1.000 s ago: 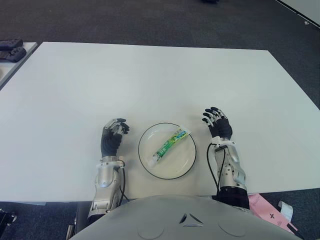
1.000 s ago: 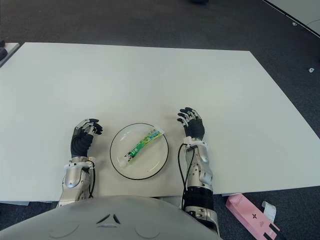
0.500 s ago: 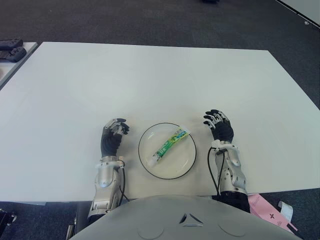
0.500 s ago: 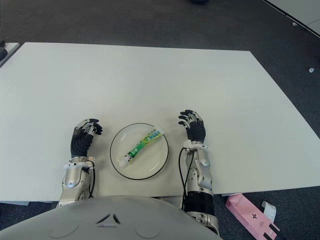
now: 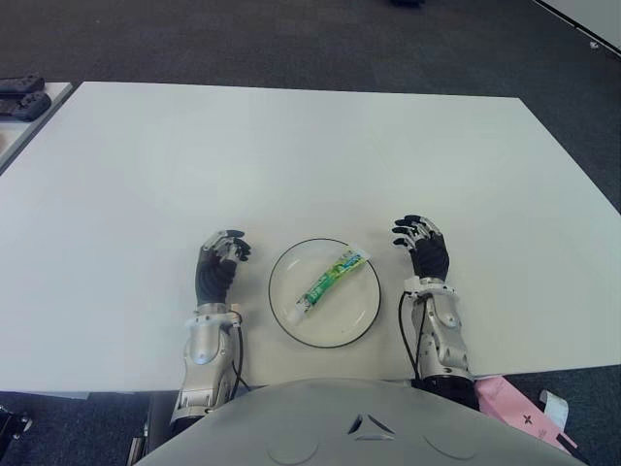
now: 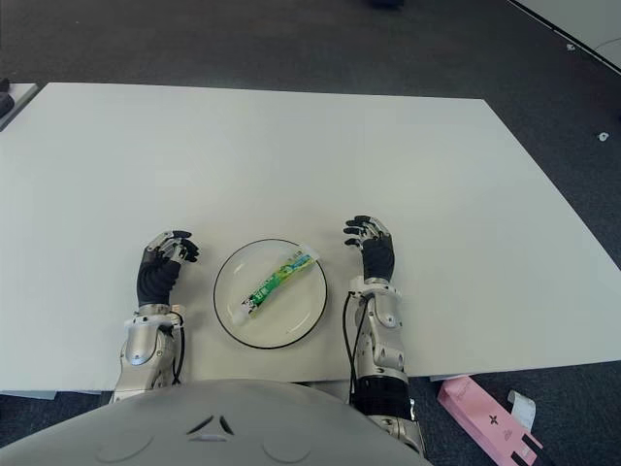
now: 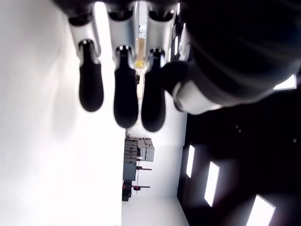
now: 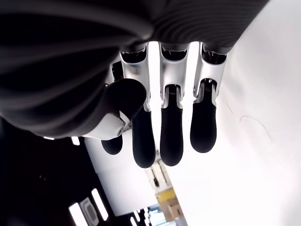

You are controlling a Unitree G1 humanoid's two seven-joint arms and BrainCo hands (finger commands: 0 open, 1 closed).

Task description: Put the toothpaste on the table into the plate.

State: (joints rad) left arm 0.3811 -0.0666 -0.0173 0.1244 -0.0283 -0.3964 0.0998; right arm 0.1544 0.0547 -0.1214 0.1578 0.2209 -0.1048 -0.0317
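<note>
Green-and-white, the toothpaste tube [image 5: 328,282] is being held diagonally by the round black-rimmed white plate [image 5: 324,292] on the white tabletop [image 5: 291,165]. The plate is being flanked by the left hand [image 5: 218,267] and right hand [image 5: 424,252], fingers relaxed, nothing gripped.

Dark gear [image 5: 21,95]: far to the left of the plate [image 5: 361,309], on a side surface, cut by the frame edge; too small to identify.
Pink box [image 6: 487,418]: on the floor, right of the plate and below the table [image 5: 291,155] edge; partly cut off.
Toothpaste [image 5: 328,281] print: too small to read.
Forearms: lower ends hidden behind the robot's torso [image 5: 354,422].
</note>
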